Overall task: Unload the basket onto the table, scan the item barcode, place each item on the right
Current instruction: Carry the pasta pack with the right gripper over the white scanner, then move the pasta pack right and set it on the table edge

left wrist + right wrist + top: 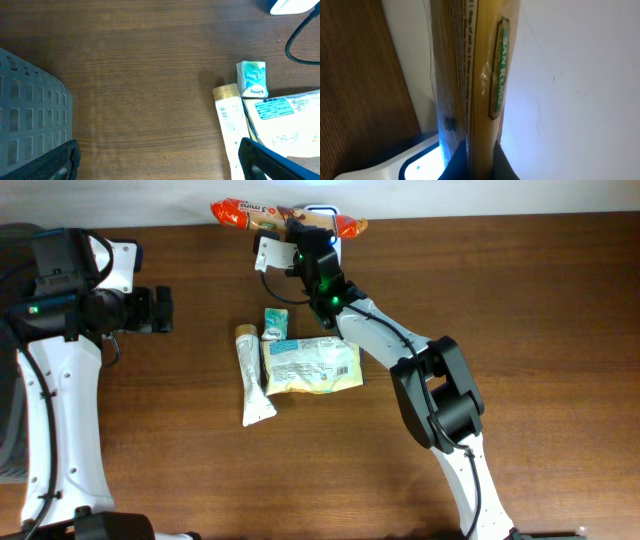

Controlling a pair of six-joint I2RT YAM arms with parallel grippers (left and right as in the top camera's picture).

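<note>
A long packet of pasta with orange ends hangs across the table's far edge, over the white scanner. My right gripper is shut on it. In the right wrist view the packet runs straight up from between the dark fingers, green label facing right. The scanner's window glows blue just left of it. No barcode shows on the visible faces. My left gripper stands open and holds nothing, far left of the items; its fingers are wide apart over bare wood.
A small teal box, a cream tube and a flat white-and-yellow packet lie together mid-table. A grey basket sits at the left edge. A black cable loops near the scanner.
</note>
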